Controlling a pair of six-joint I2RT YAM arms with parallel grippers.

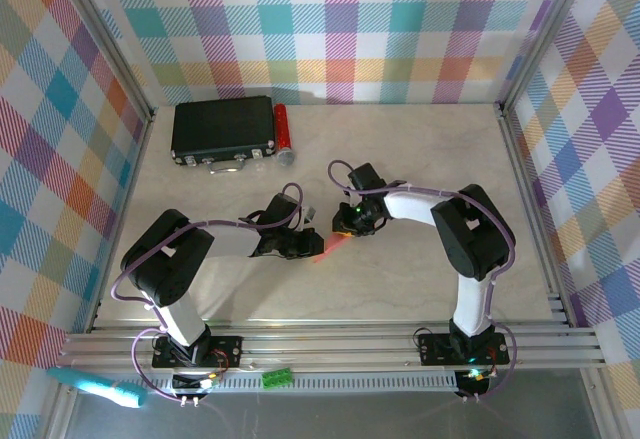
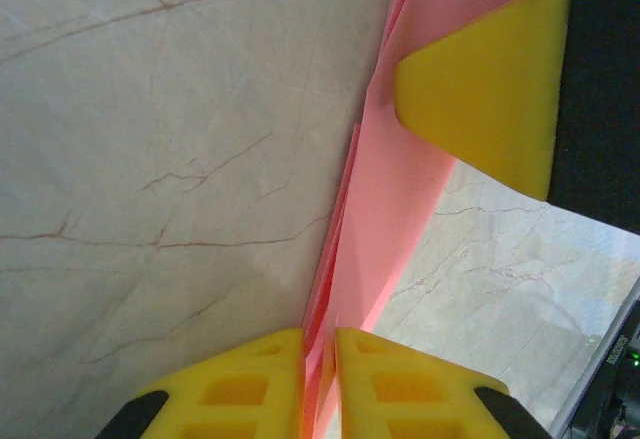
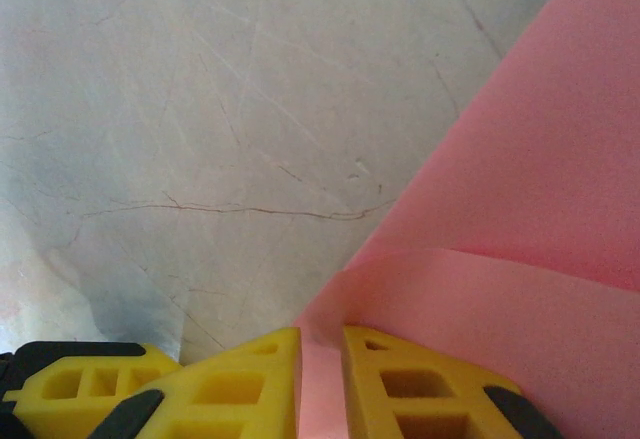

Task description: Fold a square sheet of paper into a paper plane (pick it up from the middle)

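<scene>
**A:** What else is on the table (image 1: 420, 149)?

**B:** A black box (image 1: 222, 131) at the far left. A red cylinder (image 1: 283, 131) lies just beside its right end. Both are well apart from the arms.

**A:** And the pink paper (image 1: 330, 248)?

**B:** Near the middle of the table, between the two tools. From the left wrist its thin layers (image 2: 400, 229) show edge-on.

**A:** The grips?

**B:** The left tool (image 2: 318, 379) is almost closed, its yellow pads pinching those layers. The right tool (image 3: 320, 379) is almost closed too, its fingers still parted around a curled flap of the paper (image 3: 520, 209).

**A:** The arms?

**B:** Both are bent at the elbow with forearms reaching inward. The left tool (image 1: 305, 247) and right tool (image 1: 347, 227) come close together.
</scene>
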